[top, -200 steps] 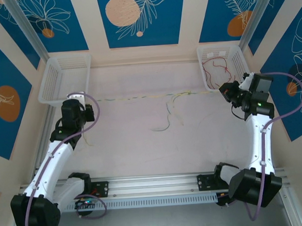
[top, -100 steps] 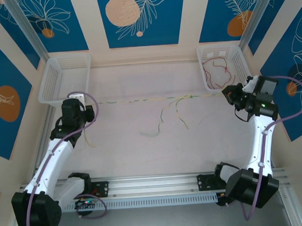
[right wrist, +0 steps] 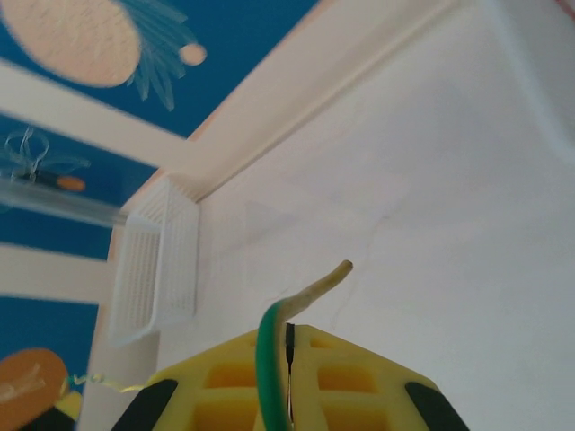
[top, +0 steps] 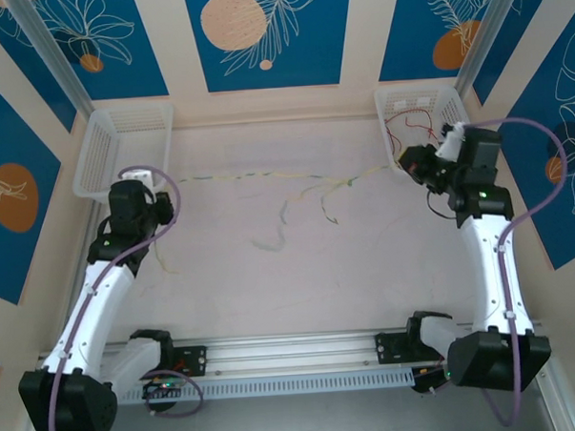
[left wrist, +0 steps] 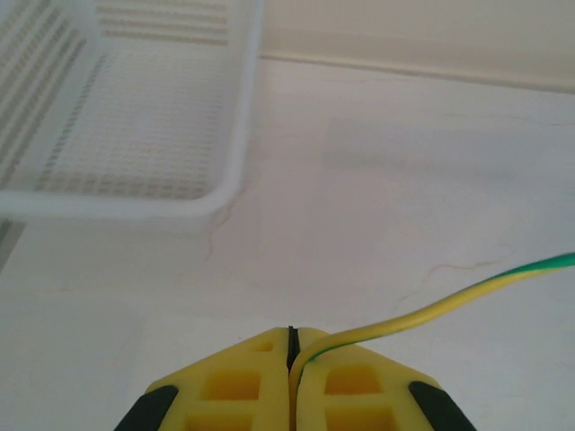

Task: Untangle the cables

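A green and pale yellow cable (top: 267, 177) is stretched across the table between my two grippers. Loose strands (top: 281, 219) of the cables hang from its middle and trail onto the table. My left gripper (top: 164, 189) is shut on the left end; in the left wrist view the yellow-green cable (left wrist: 449, 299) leaves the closed jaws (left wrist: 292, 334) to the right. My right gripper (top: 410, 163) is shut on the right end, beside the right basket. In the right wrist view a green cable (right wrist: 268, 346) sticks out of the closed jaws (right wrist: 289, 330). A red cable (top: 410, 132) lies in the right basket.
A white mesh basket (top: 108, 152) stands at the back left, just beyond my left gripper, and its corner (left wrist: 216, 193) is close ahead in the left wrist view. The right basket (top: 453, 108) stands at the back right. An aluminium rail (top: 294, 354) runs along the near edge.
My right gripper has moved back and left, to the right basket's front. My left gripper has stayed in place. The hanging strands have shifted left along the table.
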Robot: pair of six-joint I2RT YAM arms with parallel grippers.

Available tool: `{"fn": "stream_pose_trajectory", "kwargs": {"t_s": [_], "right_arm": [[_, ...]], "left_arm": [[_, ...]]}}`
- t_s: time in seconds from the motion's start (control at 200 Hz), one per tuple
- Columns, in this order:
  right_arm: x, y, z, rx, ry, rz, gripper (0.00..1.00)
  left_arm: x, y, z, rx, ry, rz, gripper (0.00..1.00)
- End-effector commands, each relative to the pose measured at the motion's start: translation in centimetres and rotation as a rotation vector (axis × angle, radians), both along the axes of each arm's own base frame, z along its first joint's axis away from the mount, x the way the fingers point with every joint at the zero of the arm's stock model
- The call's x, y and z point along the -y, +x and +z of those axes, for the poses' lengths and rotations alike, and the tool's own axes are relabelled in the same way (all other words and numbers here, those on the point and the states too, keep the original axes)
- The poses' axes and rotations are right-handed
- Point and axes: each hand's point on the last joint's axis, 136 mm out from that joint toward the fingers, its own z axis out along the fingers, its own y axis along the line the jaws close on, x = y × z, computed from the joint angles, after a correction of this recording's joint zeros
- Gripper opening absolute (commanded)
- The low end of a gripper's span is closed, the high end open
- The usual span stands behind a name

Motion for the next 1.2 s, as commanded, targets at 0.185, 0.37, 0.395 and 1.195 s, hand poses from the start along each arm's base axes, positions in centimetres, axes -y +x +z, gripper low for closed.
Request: {"fn": "stream_pose_trajectory", "kwargs": {"t_s": [0.185, 0.37, 0.395, 1.195], "right_arm": [[-5.6, 1.4, 0.6, 0.143, -0.239, 0.151, 0.00], [-5.4, 1.1, 0.4, 0.140, -0.287, 0.154, 0.00], [-5.7, 1.0, 0.5, 0.149, -0.283, 0.171, 0.00], [-13.9, -5.2, 6.6, 0.529, -0.230, 0.639, 0.00]], "left_arm": [[10.8, -0.9, -0.1, 0.026, 0.062, -0.412, 0.03], [9.0, -2.1, -0.3, 0.049, 0.128, -0.363, 0.46], [8.9, -2.3, -0.3, 0.049, 0.131, -0.361, 0.48], [22.2, -6.3, 2.8, 0.203, 0.262, -1.090, 0.75]]}}
